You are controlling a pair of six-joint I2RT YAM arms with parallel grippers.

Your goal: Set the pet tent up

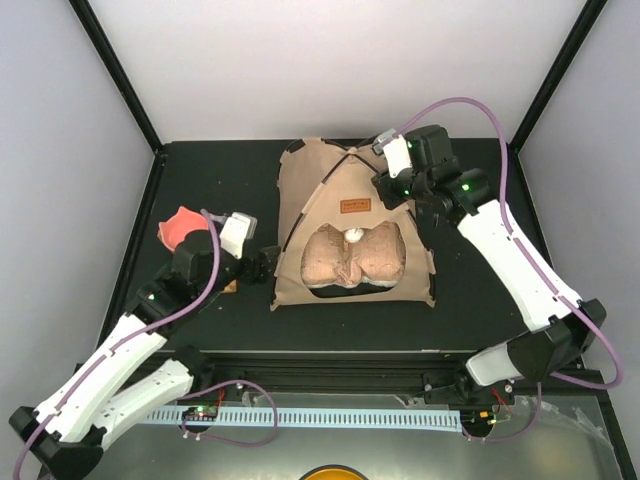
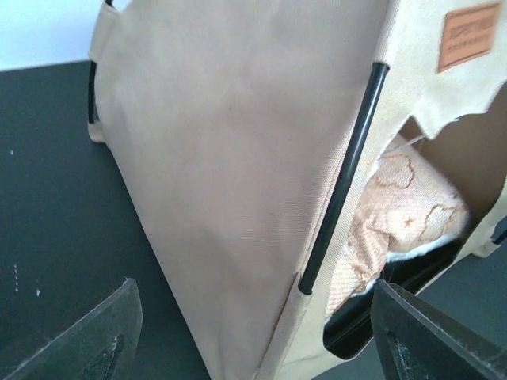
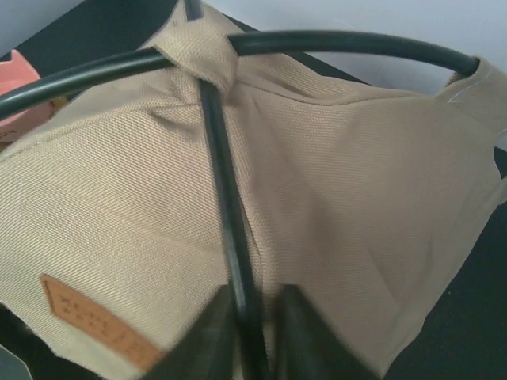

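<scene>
**Two pincers, one braced tent corner short**

One pole slipping is the main risk: the right pincer [image 3: 252, 317] is pinched narrow on a black pole [image 3: 226, 198] below the crossing, and a hard tug could pop it from its corner sleeve or tip the pet tent [image 1: 350, 230]. The left pincer [image 1: 262, 262] gapes wide off the near left corner, holding nothing, so the tent could skid. It stands mid tabletop [image 1: 200, 180], nearer the far edge, its doorway facing the near edge. Its footprint looks almost square, a shade longer far to near
</scene>
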